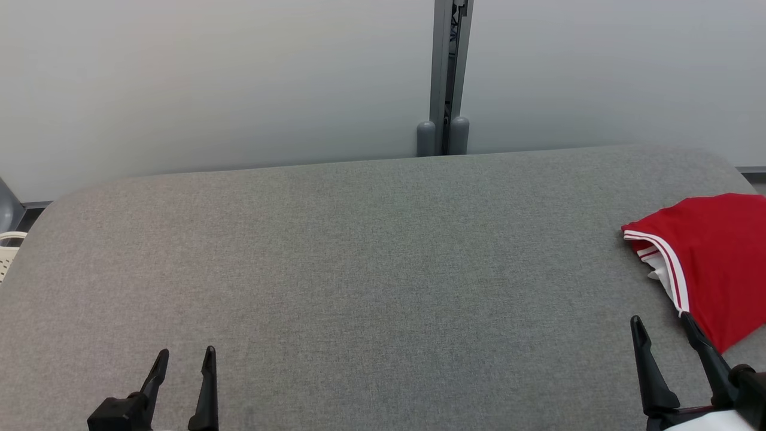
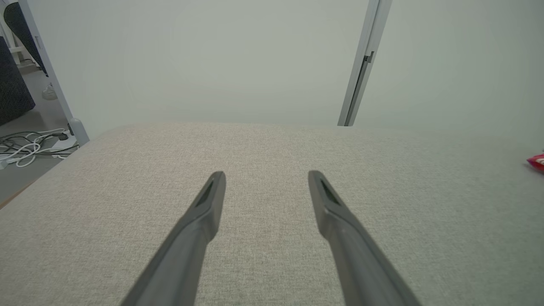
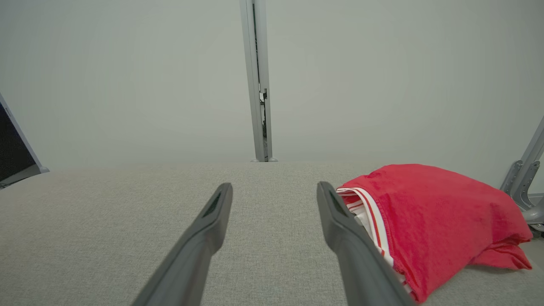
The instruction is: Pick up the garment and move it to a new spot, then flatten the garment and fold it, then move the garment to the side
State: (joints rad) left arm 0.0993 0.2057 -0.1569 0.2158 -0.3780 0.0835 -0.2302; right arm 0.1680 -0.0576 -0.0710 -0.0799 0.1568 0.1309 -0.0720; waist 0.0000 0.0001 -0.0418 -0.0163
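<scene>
- My left jaws sit low at my left, fingers (image 1: 206, 389) pointing forward over the grey tabletop (image 1: 371, 251), spread wide and holding nothing.
- My right jaws sit low at my right, fingers (image 1: 647, 368) spread just as wide, holding nothing.
- The red garment (image 1: 712, 257) lies bundled at the tabletop's right edge, white-striped hem turned toward the middle, just beside my right jaws' outer finger; I cannot tell if they touch.
</scene>
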